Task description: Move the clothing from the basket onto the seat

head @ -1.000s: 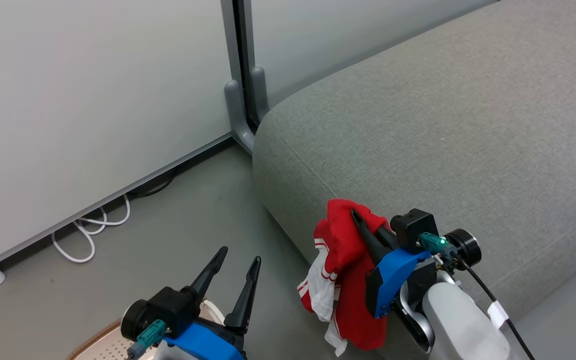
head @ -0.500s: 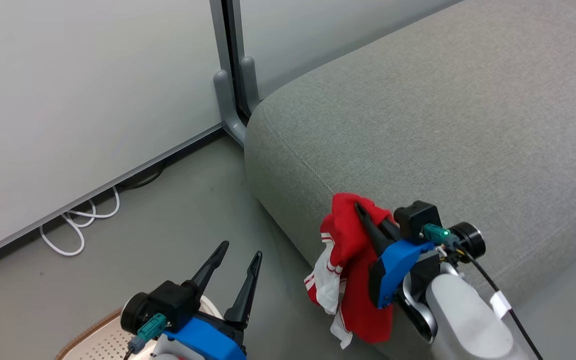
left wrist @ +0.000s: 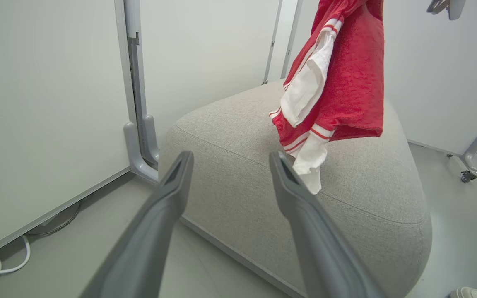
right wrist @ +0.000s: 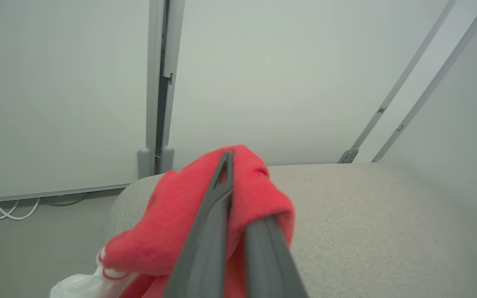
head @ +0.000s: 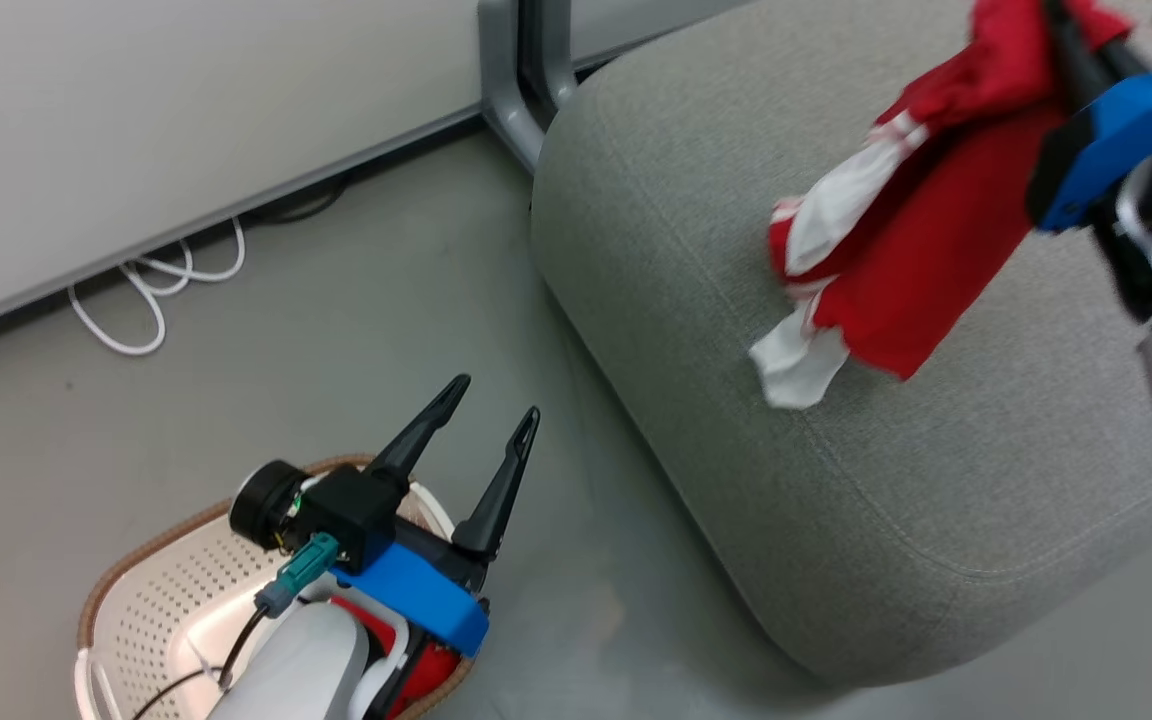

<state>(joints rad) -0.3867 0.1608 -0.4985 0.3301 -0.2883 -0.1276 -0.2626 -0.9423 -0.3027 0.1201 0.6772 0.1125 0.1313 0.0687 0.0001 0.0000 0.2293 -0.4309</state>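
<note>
Grey seat (head: 936, 470) by wall (head: 136, 100) | right jaws pinching red clothing (head: 936, 220), dangling over it | left jaws spread wide near basket (head: 136, 570)

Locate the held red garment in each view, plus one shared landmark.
Head view: red garment at upper right, hanging over the seat.
Left wrist view: upper right of centre, hanging over the seat's top, beyond the open left gripper.
Right wrist view: lower centre, bunched around the shut right gripper.
Shared landmark: the grey post by the seat's corner, seen in all three views.
</note>
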